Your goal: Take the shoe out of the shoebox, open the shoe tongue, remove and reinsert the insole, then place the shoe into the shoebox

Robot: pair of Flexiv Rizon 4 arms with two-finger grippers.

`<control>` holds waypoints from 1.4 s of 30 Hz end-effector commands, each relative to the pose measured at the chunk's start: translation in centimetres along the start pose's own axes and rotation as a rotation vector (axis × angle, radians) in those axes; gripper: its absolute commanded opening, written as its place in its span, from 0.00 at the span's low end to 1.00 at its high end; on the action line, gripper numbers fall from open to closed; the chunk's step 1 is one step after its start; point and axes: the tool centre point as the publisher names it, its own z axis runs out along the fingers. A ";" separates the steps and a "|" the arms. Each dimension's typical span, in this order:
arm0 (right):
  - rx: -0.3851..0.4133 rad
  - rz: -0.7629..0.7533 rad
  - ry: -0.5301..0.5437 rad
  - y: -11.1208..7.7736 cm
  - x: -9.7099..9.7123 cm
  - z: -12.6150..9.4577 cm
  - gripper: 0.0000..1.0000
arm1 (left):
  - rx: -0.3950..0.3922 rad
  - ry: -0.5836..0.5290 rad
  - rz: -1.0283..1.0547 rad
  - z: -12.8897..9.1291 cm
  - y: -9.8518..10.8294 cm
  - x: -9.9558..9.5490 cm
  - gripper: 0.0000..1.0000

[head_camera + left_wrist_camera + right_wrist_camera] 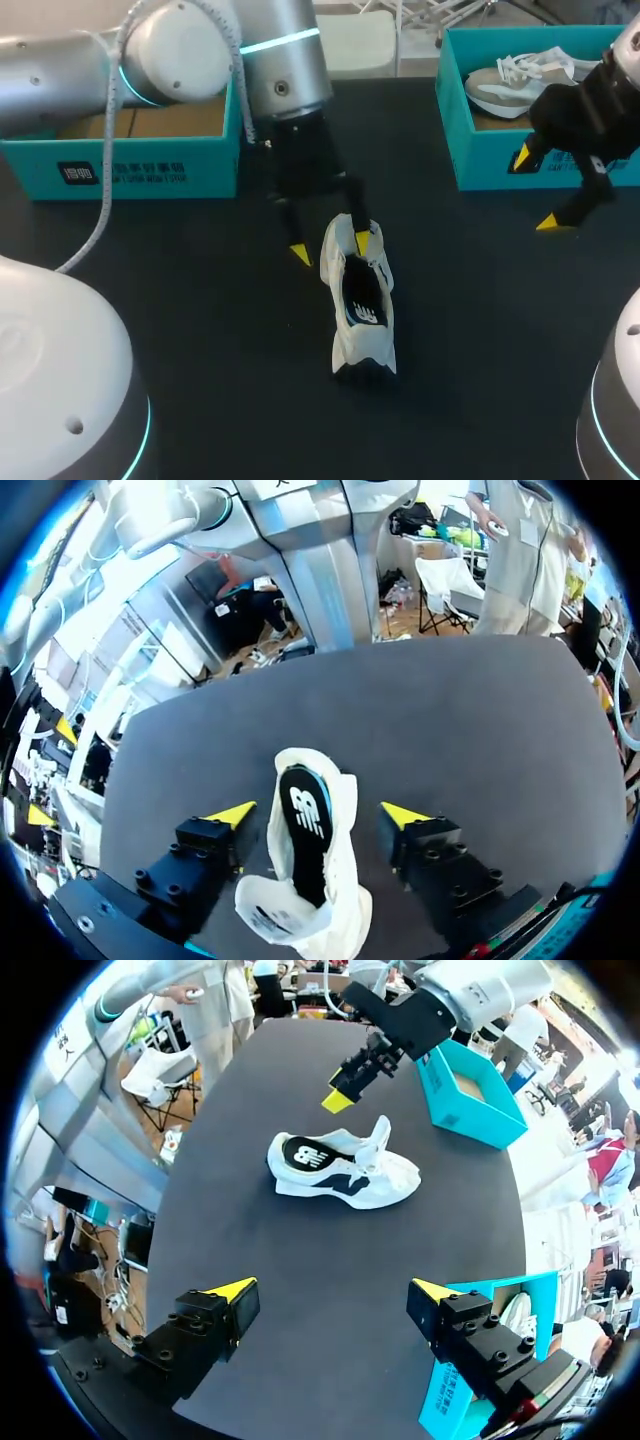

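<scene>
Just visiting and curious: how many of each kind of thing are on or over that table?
Shoes: 2 (white shoe, second shoe)
Teal boxes: 2 (left shoebox, right shoebox)
End effectors: 2 (left end effector, right end effector)
Total: 6

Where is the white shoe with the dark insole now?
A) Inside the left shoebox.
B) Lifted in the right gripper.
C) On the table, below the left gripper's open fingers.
C: the shoe lies on the table, with the yellow tips of the left gripper above it.

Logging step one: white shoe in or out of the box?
Out. The shoe sits on the table, below the open left gripper, apart from the left shoebox and the right shoebox.
</scene>
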 end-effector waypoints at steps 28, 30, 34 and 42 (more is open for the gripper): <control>0.003 0.001 -0.002 0.0 0.0 0.1 1.00 | -0.268 0.139 0.033 7.2 4.0 -0.6 0.00; 0.003 0.001 -0.002 0.0 0.0 0.1 1.00 | -0.297 0.161 0.042 7.5 4.4 -0.5 0.00; 0.003 0.001 -0.002 0.0 0.0 0.1 1.00 | -0.365 0.185 0.074 7.8 5.1 -0.4 0.00; 0.003 0.001 -0.002 0.0 0.0 0.1 1.00 | -0.437 0.217 0.084 8.7 5.8 0.3 0.00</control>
